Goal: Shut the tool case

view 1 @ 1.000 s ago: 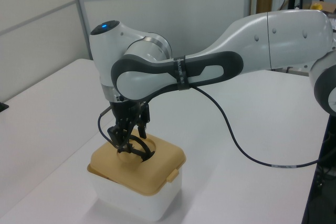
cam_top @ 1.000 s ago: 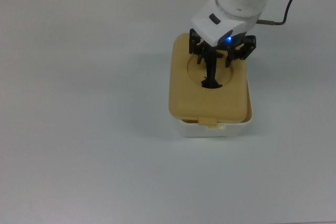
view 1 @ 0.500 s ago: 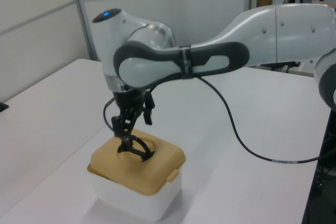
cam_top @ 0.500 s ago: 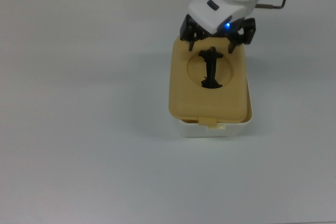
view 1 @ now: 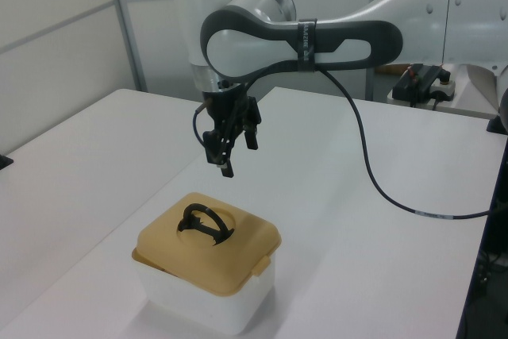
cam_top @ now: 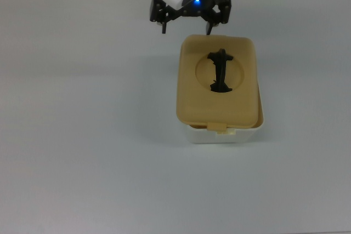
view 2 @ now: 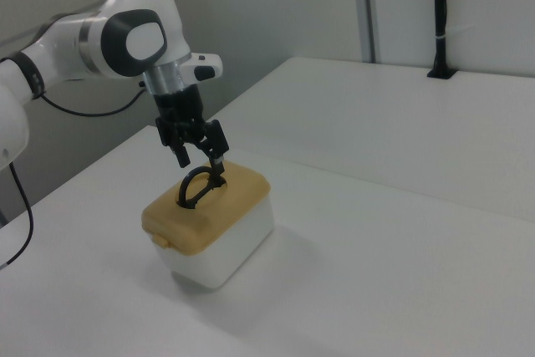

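So the tool case (cam_top: 219,119) sits on the white tabletop (cam_top: 82,135), a bit toward the top view's right of centre. Its tan lid (view 1: 208,248) is resting flat on the white tub (view 2: 230,244), and the little front latch tab (cam_top: 220,129) hangs over the tub's rim. The black handle (cam_top: 220,71) stands up out of the round recess in the lid.

The gripper (cam_top: 187,21) hangs in the air above the tabletop, off past the lid's far edge in the top view, not touching the case at all. Its fingers are spread apart and there's nothing between them. In the left view it's clearly well above the lid. A black cable (view 1: 373,172) loops down off the arm.
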